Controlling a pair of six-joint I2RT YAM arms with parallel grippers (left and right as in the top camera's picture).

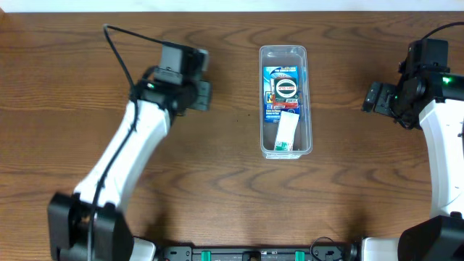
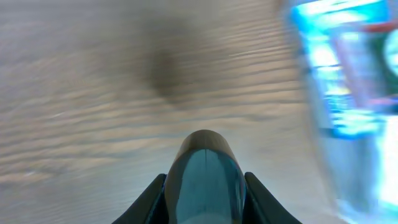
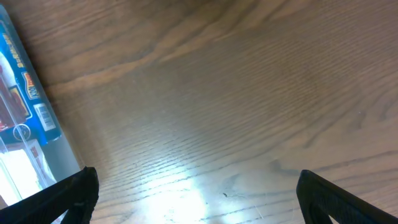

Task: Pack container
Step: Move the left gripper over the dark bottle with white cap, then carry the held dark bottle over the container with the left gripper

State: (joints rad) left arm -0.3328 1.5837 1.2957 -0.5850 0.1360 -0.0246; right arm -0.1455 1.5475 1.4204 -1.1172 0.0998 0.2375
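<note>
Brown wood-grain tabletop (image 1: 217, 188). The container (image 1: 262, 101) sits mid-table, long axis running away from the robot. It holds a blue packet (image 1: 281, 76) and a white-green box (image 1: 286, 134).

Left claw (image 1: 205, 94): on the container's left flank. The wrist view is blurred, with a dark rounded shape between narrow jaws, most likely gripped.

Right claw (image 1: 370, 98): on its right flank, spread wide, empty.

Both stand about equally near, level with the container's far half. Judgement: either would approach sideways, across the short axis.

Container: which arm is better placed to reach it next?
Probably left, though the right gripper is open, facing the container. The left gripper is about as near, and most likely holds something to pack.
</note>
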